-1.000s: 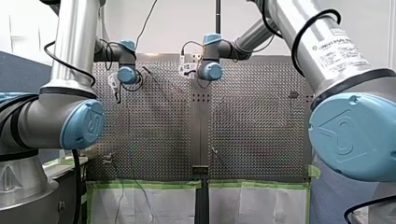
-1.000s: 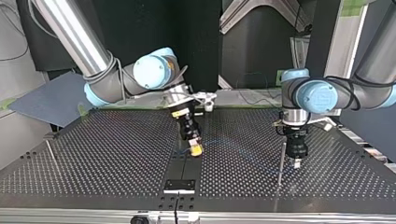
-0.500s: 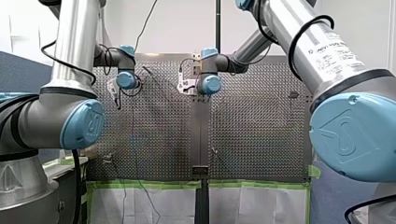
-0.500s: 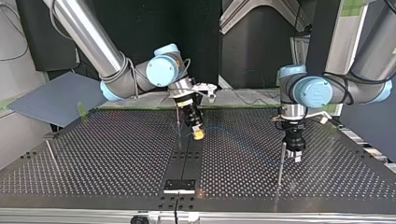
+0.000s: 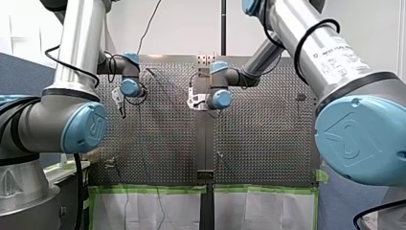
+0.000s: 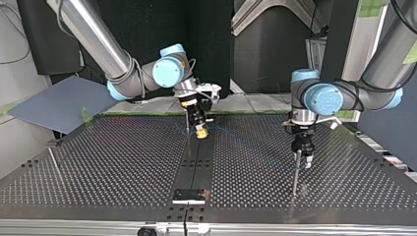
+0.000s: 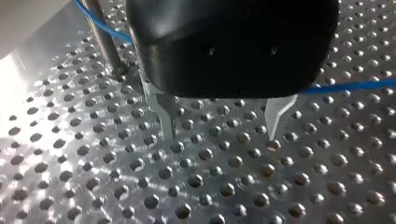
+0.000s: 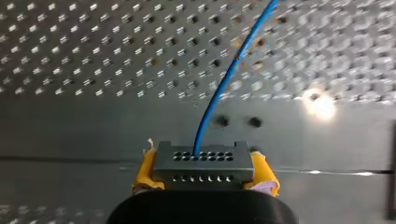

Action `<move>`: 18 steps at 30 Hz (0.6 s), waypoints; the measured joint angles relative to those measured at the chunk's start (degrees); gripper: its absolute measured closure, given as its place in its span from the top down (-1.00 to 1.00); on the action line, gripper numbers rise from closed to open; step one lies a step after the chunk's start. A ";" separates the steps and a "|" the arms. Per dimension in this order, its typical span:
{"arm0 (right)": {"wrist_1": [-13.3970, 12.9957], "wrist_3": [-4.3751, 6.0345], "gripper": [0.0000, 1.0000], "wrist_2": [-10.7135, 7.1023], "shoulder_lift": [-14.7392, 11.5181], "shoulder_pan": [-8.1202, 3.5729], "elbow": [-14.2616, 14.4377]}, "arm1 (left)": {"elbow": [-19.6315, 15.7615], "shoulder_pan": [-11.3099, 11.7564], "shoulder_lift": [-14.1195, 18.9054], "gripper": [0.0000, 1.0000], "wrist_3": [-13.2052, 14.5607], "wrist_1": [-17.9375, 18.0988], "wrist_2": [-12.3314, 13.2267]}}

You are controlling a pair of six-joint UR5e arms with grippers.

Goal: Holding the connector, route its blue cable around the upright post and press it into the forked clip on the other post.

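Blue cable (image 8: 219, 93) leaves the top of the grey connector (image 8: 204, 164) and runs away over the perforated metal surface (image 8: 70, 56); our right gripper (image 8: 204, 175) is clamped on that connector, with its yellow pads (image 8: 144, 170) against the connector's two sides. In the top view this gripper hangs over the dark centre strip (image 6: 196, 167) of the surface, on the side nearer the arms; a thin post (image 6: 188, 140) stands just beside it, and we cannot tell what that post carries at its top.

Our left gripper (image 7: 222, 123) has its metal fingers (image 7: 166, 116) apart with nothing between them; their tips are close above the surface. The cable shows on both sides of this gripper's black body and is hidden by it in between; just beside the gripper an upright post (image 7: 106, 46) stands in the surface, and the cable crosses it high up; on which side of the post it passes we cannot tell. In the top view our left gripper is at the view's right, next to the top of that post; the two grippers are well apart, and the cable shows only faintly between them.
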 joint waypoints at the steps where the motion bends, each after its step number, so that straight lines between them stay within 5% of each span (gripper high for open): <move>1: 0.03 -0.12 -1.00 0.33 0.25 -0.08 0.24 | 0.00 -0.03 -0.02 1.00 0.05 -0.13 -0.23; 6: -1.63 -0.05 -1.00 1.64 1.00 -0.65 2.56 | -0.01 -0.12 -0.07 1.00 0.22 -0.43 -0.61; 18: -7.46 0.43 -1.00 1.74 1.32 -2.60 8.58 | -0.01 -0.38 -0.34 1.00 -0.27 -1.16 0.37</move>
